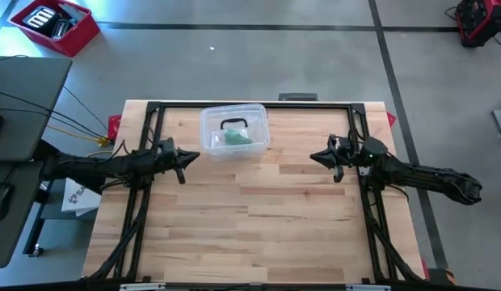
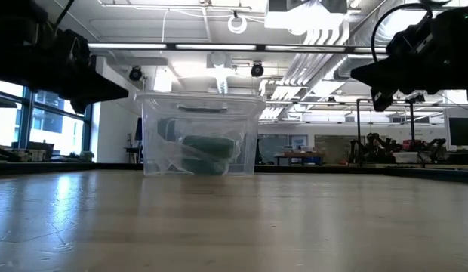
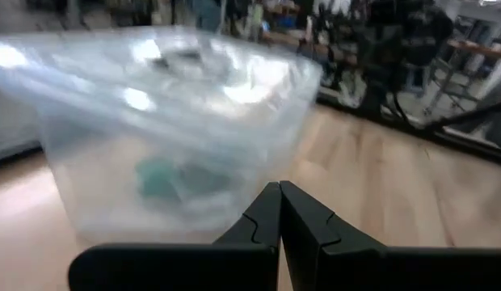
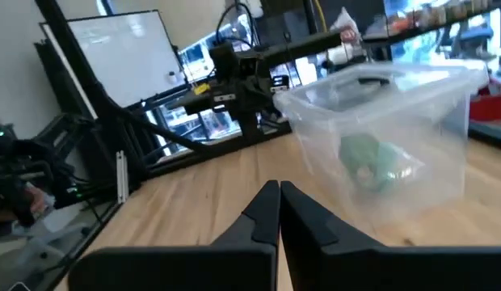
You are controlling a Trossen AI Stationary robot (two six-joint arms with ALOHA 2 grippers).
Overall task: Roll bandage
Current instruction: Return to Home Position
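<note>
No text can be read; the whiteboard perhaps bears faint, illegible marks.

The table is a light wooden top of jointed planks, with a thin black frame running along its far edge and down its left and right sides. Only one thing lies directly on the wood: a clear plastic box (lid on, dark handle on top) standing flat at the far side, a little left of centre, just inside the far rail.
</note>
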